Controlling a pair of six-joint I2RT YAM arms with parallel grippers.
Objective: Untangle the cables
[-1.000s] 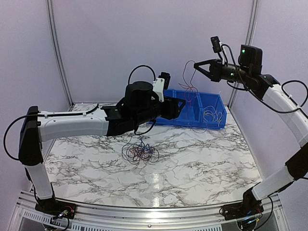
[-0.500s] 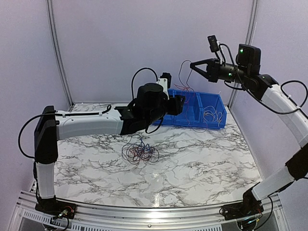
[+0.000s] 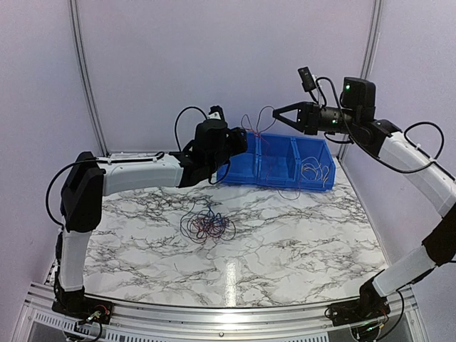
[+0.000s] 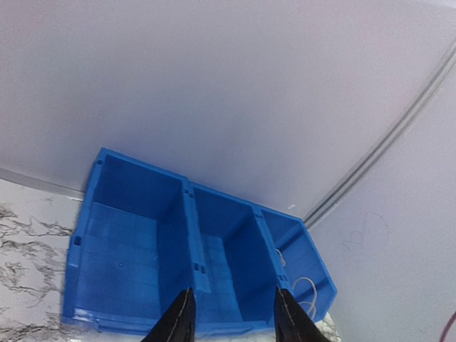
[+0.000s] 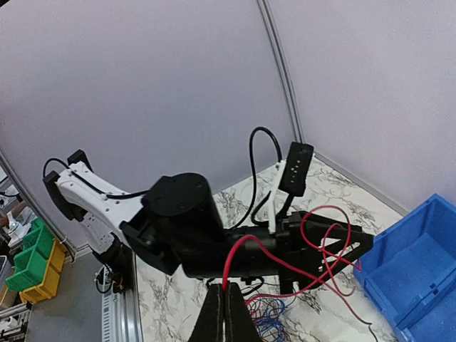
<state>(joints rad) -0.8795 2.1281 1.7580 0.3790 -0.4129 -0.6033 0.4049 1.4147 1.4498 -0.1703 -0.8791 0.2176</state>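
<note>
A tangle of thin red, blue and dark cables lies on the marble table left of centre; it also shows in the right wrist view. My right gripper is raised near the back wall and is shut on one red cable. In the right wrist view the fingers pinch that red cable, which loops in front of my left gripper. My left gripper is open and empty beside the blue bin's left end; its jaws frame the bin.
A blue three-compartment bin stands at the back right, also seen in the left wrist view. Pale cables lie in its right compartment. Green and yellow bins sit off the table. Metal frame posts stand behind.
My right gripper moved left and slightly down with the red cable. My left arm swung back and left, its gripper drawing off the bin toward the bin's left end.
</note>
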